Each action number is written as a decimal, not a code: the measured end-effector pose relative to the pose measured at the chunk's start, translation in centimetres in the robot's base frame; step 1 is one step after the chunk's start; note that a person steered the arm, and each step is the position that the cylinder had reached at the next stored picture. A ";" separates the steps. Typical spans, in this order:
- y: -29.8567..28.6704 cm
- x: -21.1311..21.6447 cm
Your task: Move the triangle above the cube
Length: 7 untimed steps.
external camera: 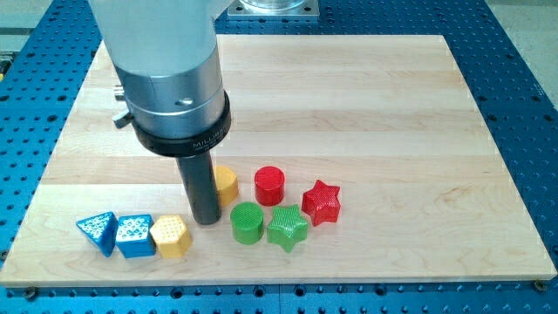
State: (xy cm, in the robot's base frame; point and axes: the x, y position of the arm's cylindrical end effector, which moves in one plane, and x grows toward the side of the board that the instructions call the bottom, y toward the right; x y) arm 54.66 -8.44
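The blue triangle lies at the view's bottom left of the wooden board. The blue cube sits just to its right, touching or nearly touching it. A yellow pentagon-like block sits right of the cube. My tip rests on the board just right of and slightly above that yellow block, well right of the triangle and cube. A second yellow block is partly hidden behind the rod.
A red cylinder, a red star, a green cylinder and a green star cluster right of my tip. The board's bottom edge runs close below the blue blocks.
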 end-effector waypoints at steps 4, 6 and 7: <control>-11.4 -0.5; -17.0 -0.5; -20.7 0.6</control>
State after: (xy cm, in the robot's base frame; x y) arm 55.26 -29.14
